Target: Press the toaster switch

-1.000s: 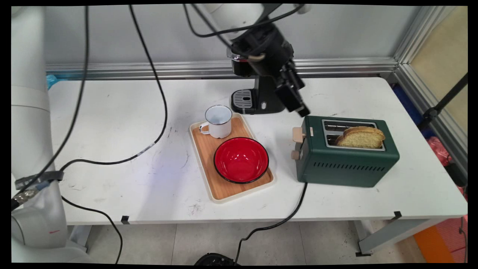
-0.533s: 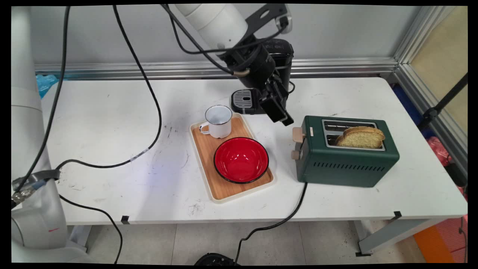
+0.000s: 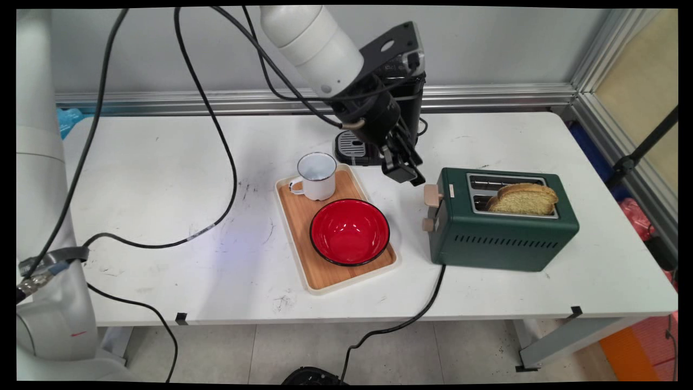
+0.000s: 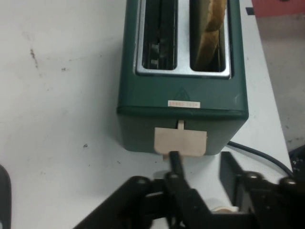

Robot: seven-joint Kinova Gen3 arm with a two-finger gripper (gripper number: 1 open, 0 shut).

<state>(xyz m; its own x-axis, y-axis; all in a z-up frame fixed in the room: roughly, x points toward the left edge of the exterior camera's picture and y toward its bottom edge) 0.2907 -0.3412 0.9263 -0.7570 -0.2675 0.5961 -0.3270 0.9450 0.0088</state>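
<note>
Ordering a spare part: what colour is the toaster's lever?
Pale beige lever on the dark green toaster; clearest in the hand view.

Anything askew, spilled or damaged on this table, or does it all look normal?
Nothing stands out. The green toaster stands upright with two bread slices in its near slot; the other slot is empty. The red bowl and white mug sit upright on the wooden tray. No spills visible.

A tray (image 3: 303, 238) lies mid-table (image 3: 162, 162), with a mug (image 3: 316, 176) on its far end and a bowl (image 3: 349, 232) on its near end. Behind the tray stands a coffee machine (image 3: 354, 146). To the tray's right sits a toaster (image 3: 501, 227) with bread (image 3: 524, 199) in its nearer slot. The gripper (image 3: 403, 172) hangs between the coffee machine and the toaster's lever (image 4: 181, 141).
</note>
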